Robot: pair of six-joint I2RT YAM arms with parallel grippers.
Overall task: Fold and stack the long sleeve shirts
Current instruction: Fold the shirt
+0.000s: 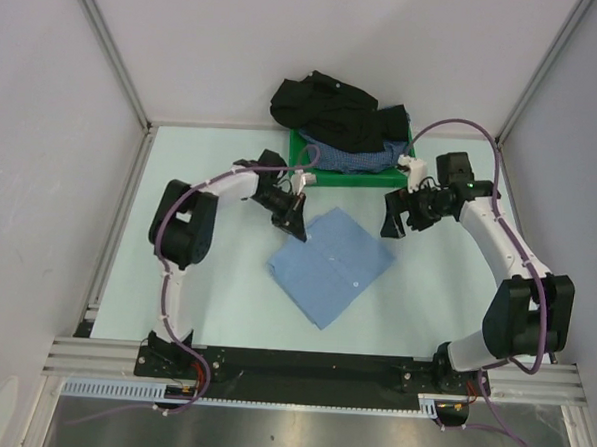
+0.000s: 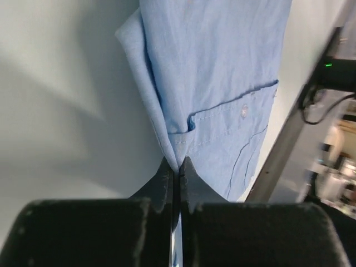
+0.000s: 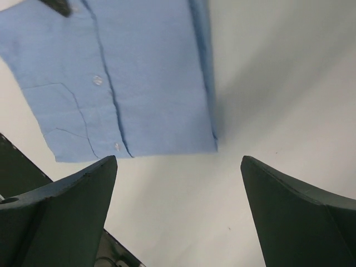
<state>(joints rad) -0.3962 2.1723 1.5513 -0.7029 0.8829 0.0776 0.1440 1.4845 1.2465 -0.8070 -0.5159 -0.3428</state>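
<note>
The light blue shirt [image 1: 331,265] lies folded into a rough square in the middle of the table. My left gripper [image 1: 296,226] is shut on the middle of its far left edge; the wrist view shows the cloth [image 2: 211,78] pinched between the closed fingers [image 2: 164,178]. My right gripper [image 1: 391,220] is open and empty, just right of the shirt's far right corner, with the shirt [image 3: 122,72] ahead of its fingers [image 3: 83,189]. The black shirt [image 1: 330,107] and the dark-blue checked shirt [image 1: 352,156] lie heaped on the green tray [image 1: 303,174] at the back.
The green tray stands at the table's far edge, between the two wrists. Grey walls and aluminium frame rails [image 1: 103,223] close in the table on three sides. The arm bases sit on a black rail [image 1: 311,369] at the near edge.
</note>
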